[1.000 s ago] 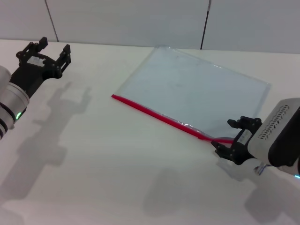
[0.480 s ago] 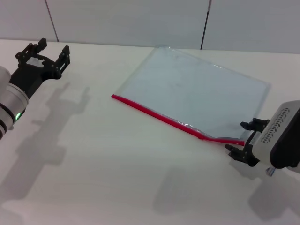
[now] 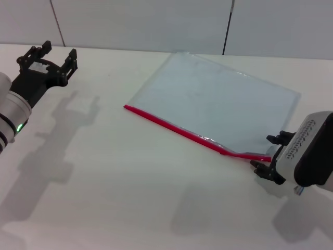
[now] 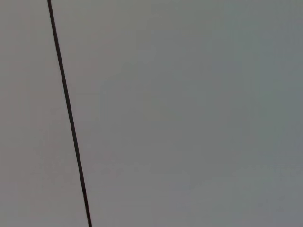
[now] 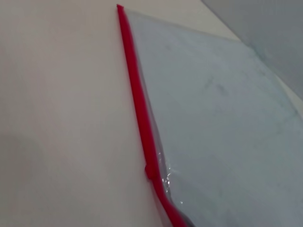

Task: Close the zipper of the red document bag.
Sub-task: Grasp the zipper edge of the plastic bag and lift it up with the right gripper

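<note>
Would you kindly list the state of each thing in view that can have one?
Bag: lying flat on the table, red edge toward the robot.
Zipper: looks pressed flat along most of its length, buckled and lifted near the right gripper's end.
Right gripper: open, at the zipper's near-right end.
Left gripper: open, raised at far left, away from the bag.

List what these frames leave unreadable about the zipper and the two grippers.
- Zipper end by the right gripper: head view, the gripper covers it; right wrist view, cut off by the edge. Contact unclear.
- Slider: not identifiable in either view.
- Left gripper: left wrist view shows only wall.
</note>
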Action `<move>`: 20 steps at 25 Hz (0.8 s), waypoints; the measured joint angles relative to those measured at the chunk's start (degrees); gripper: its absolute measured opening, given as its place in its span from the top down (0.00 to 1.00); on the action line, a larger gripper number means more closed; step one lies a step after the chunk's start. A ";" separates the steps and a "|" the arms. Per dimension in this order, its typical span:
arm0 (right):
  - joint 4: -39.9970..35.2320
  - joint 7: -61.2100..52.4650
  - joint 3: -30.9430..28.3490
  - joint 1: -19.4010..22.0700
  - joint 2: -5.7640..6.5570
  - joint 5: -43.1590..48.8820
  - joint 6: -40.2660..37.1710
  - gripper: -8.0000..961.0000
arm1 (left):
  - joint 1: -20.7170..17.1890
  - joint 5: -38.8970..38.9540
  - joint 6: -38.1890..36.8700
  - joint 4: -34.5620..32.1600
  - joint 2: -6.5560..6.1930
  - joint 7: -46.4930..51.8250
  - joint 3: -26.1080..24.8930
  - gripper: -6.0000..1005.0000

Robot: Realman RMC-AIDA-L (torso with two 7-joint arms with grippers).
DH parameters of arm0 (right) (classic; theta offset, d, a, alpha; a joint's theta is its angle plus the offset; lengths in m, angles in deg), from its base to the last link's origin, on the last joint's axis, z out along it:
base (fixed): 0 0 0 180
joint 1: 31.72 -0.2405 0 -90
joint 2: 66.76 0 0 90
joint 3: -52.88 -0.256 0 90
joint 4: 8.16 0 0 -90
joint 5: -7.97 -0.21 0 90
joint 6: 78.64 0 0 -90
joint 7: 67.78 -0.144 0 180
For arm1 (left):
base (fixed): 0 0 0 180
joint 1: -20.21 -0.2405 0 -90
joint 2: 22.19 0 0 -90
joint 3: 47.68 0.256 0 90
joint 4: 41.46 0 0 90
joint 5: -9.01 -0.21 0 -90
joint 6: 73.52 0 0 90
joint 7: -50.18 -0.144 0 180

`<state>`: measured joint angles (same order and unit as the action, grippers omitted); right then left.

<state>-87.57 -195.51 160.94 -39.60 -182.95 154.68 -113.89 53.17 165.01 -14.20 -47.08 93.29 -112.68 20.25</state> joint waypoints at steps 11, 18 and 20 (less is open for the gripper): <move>1.58 -0.15 -0.04 -1.43 -0.10 1.16 0.08 0.27 | -0.02 0.00 -0.03 -0.09 -0.09 0.00 0.00 0.39; 2.75 -0.15 -0.13 -2.73 -0.09 1.16 0.72 0.27 | 0.07 0.00 -0.08 -0.09 -0.09 0.00 0.00 0.40; 3.24 -0.17 -0.13 -3.35 -0.08 1.15 0.87 0.27 | 0.08 0.00 -0.09 -0.09 -0.09 0.00 0.00 0.40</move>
<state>-84.34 -195.68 160.81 -42.95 -183.03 155.83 -113.03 53.25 165.01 -14.29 -47.18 93.21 -112.68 20.25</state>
